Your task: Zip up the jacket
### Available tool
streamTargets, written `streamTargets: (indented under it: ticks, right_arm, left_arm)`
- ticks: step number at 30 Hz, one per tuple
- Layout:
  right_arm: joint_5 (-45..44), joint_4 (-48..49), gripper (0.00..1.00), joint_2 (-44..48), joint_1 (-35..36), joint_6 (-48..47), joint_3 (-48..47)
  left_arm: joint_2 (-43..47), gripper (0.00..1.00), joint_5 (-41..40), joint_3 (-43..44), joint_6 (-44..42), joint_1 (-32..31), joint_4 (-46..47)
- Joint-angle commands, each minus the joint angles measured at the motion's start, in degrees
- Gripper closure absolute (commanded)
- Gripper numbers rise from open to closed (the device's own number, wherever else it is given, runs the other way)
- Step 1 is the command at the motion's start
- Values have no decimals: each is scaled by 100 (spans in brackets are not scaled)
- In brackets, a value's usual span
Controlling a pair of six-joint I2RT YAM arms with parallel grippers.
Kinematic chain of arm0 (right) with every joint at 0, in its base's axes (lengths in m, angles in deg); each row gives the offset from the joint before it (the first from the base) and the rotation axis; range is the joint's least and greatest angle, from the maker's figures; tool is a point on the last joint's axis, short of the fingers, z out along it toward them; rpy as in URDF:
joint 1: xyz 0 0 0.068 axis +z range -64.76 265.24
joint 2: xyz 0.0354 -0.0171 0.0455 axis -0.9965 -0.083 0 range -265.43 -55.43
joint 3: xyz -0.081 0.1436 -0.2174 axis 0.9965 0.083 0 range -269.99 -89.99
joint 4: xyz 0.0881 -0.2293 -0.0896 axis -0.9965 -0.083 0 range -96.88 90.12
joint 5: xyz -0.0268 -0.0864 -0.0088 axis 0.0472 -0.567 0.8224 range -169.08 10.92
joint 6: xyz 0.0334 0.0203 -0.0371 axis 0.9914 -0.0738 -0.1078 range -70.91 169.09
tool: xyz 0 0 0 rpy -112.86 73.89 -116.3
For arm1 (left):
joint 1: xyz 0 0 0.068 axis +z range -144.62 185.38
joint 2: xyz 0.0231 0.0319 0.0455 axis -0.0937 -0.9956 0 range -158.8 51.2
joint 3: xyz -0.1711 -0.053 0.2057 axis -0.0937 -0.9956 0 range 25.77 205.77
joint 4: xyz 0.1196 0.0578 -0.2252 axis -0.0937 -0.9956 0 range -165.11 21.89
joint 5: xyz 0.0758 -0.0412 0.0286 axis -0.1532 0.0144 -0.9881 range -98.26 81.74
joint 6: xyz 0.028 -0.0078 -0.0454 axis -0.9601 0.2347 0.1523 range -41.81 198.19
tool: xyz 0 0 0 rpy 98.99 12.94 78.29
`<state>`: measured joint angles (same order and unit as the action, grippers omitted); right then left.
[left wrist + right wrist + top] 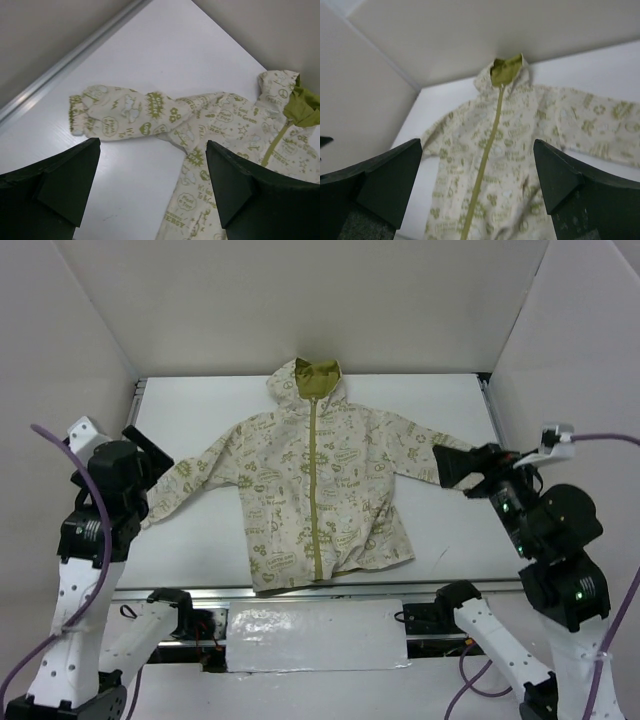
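Our left gripper point(152, 167) is released, its fingers point(60, 185) spread wide with nothing between them. The right gripper point(477, 167) is spread and empty too. Both wrist views cut the fingers off at the bottom edge. The right wrist view is blurred, so we cannot make out the slider on the zipper point(316, 490). From above, the right gripper hides one cuff. The jacket point(350, 480) lies flat on the table point(450, 410), hood point(315, 375) at the far end and sleeves spread. Its other cuff lies just ahead of the left fingers, and its front lies ahead of the right ones.
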<state>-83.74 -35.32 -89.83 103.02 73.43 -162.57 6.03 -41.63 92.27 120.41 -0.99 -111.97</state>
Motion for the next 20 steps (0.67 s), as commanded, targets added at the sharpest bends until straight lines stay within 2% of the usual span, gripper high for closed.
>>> streamTargets:
  ticks: [1, 6, 11, 20]
  right_arm:
    - [-554, -1147, 0, 686, 226, 132, 323]
    - [-904, -1860, 0, 1329, 235, 10, 34]
    - [-1430, -2274, 0, 1540, 278, -123, 15]
    - [-1195, -2195, 0, 1699, 349, -78, 262]
  left_arm:
    - [455, 1, -679, 179, -469, 31, -623]
    - [1192, 1, -444, -110, -512, 31, -791]
    - [1458, 1, -416, -129, -539, 31, -1107]
    - [1757, 1, -513, -14, -680, 31, -1354]
